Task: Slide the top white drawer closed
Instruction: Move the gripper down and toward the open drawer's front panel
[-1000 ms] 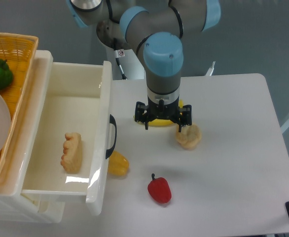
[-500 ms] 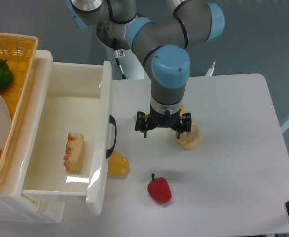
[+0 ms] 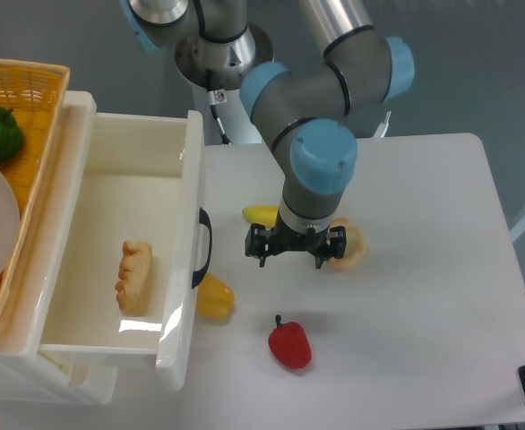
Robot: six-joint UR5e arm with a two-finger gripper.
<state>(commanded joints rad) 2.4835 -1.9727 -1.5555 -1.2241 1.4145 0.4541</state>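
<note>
Hovering above the table (image 3: 424, 296), the gripper (image 3: 296, 253) has its jaws spread wide and holds nothing; its right fingertip sits just beside a beige pastry (image 3: 348, 244). Since a second ago it has moved down toward the table, uncovering a yellow banana (image 3: 261, 215). The top white drawer (image 3: 128, 242) stands pulled out to the gripper's left, its black handle (image 3: 204, 248) apart from the jaws.

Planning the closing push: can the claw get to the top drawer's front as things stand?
Probably yes. The claw hangs open over bare table right of the top drawer; only a yellow pepper sits against its lower front.
</note>
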